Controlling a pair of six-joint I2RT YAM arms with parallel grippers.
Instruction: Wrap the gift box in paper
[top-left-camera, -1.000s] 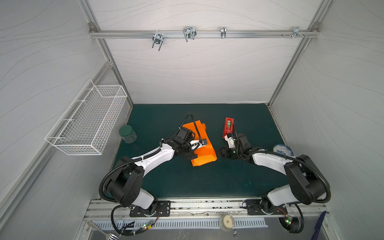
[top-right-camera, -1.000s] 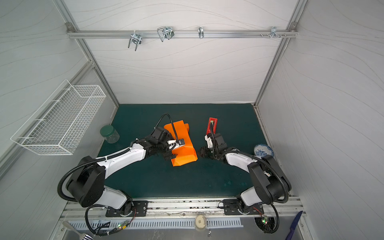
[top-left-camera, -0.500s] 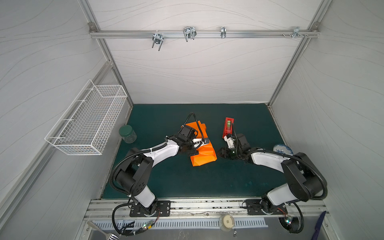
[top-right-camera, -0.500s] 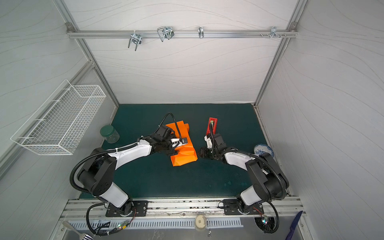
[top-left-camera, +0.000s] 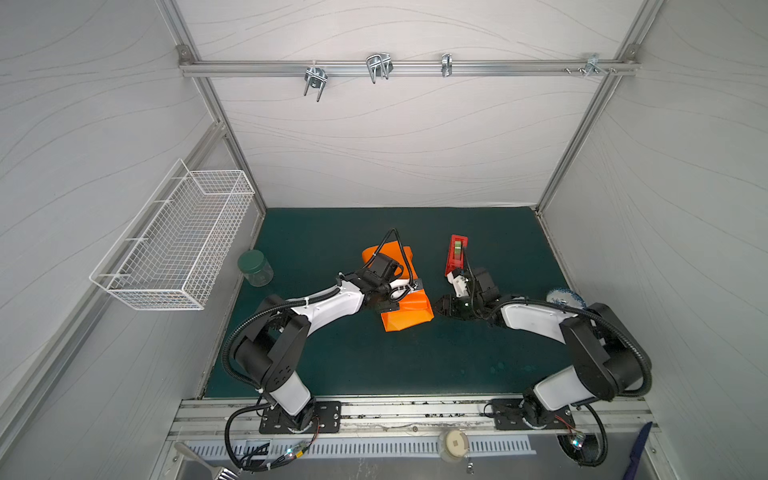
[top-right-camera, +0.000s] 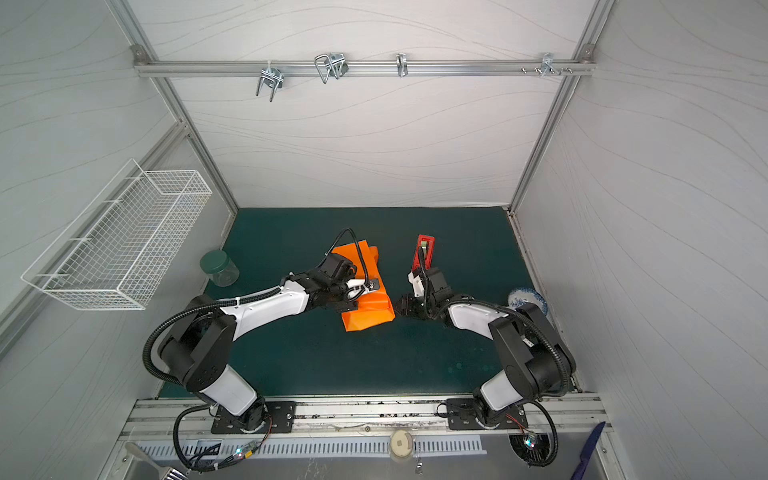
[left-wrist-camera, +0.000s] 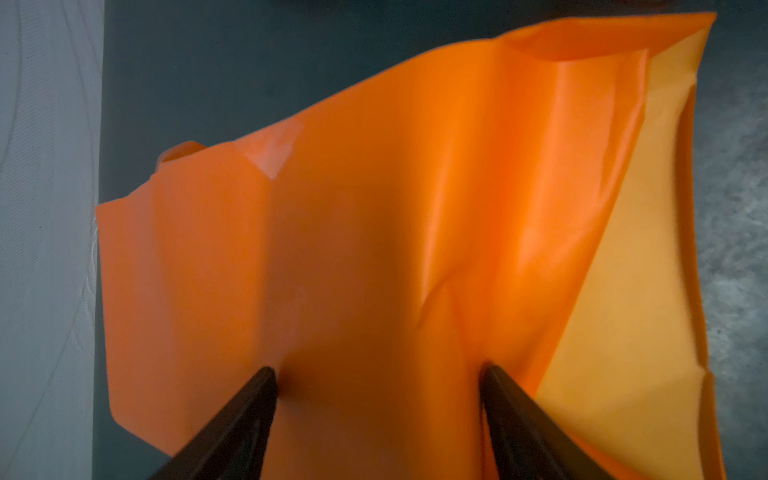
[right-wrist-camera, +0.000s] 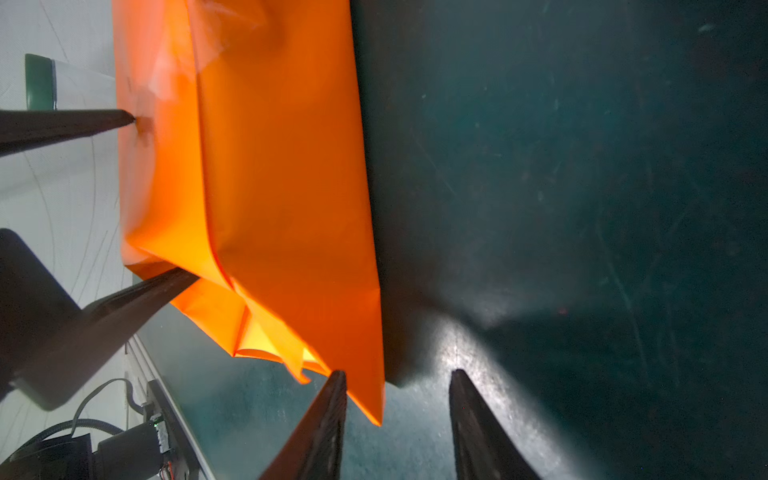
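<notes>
Bimanual wrapping cell, seen from above and from both wrists. The paper (top-left-camera: 409, 316), bright orange and creased into folds, forms a parcel lying near the middle of the dark green mat (top-left-camera: 332, 353); the gift box is wholly hidden beneath it. Left gripper (left-wrist-camera: 378, 368): jaws spread wide, both fingertips (right-wrist-camera: 122, 118) pressed onto the upper face of the paper, one dimpling it, with nothing clamped between them. Right gripper (right-wrist-camera: 397, 371): jaws about half apart and holding nothing, low over the mat just beside the parcel's near right corner, with a loose pointed corner of paper in the gap close to one finger. Red tape dispenser (top-left-camera: 456, 253) lies farther back, beyond the right gripper; green-lidded jar (top-left-camera: 255, 268) stands at the mat's left edge. Any lettering on these is too small to read
</notes>
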